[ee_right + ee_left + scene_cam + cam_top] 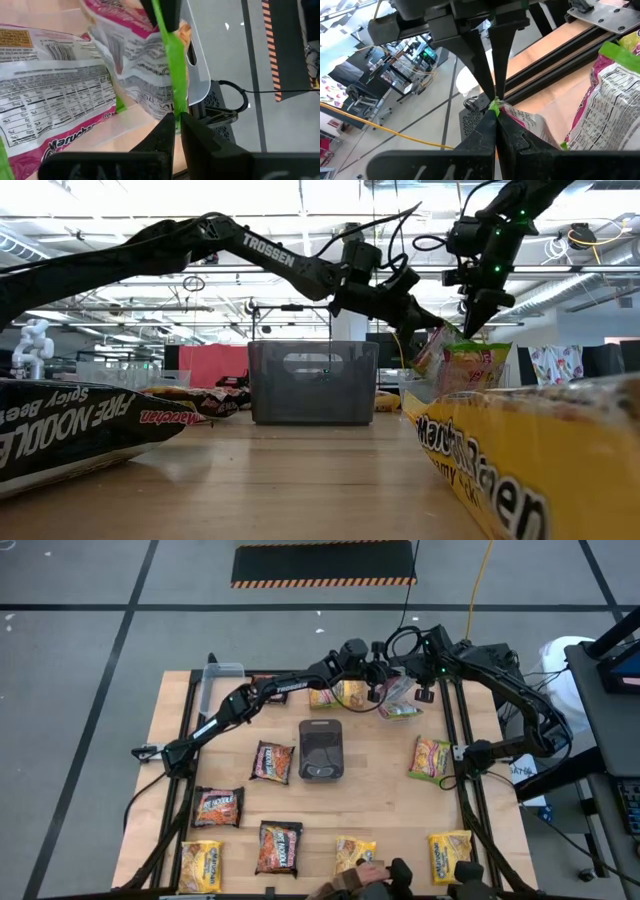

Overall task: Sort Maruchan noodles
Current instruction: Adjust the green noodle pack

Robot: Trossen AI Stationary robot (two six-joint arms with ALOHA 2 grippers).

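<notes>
Two dark, slim jointed arms: the left arm (150, 245) bears white TROSSEN lettering, the right arm (500, 220) carries looping black cables and small green lights

Around your wooden table (380, 830) you have grey floor (80, 670) with dark lines, a hazard-striped mat (322, 562), and ceiling lights (300, 192).

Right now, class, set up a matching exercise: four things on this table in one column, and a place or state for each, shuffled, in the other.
Things:
1. left gripper
2. right gripper
3. dark grey tray
4. green-edged packet

Place or state:
A. at the table's middle
B. pinched from both ends, lifted
C. jaws shut on the packet's green edge, reaching across from the left
D. gripping the packet from the right side

Pairs: 1-C, 2-D, 3-A, 4-B
</notes>
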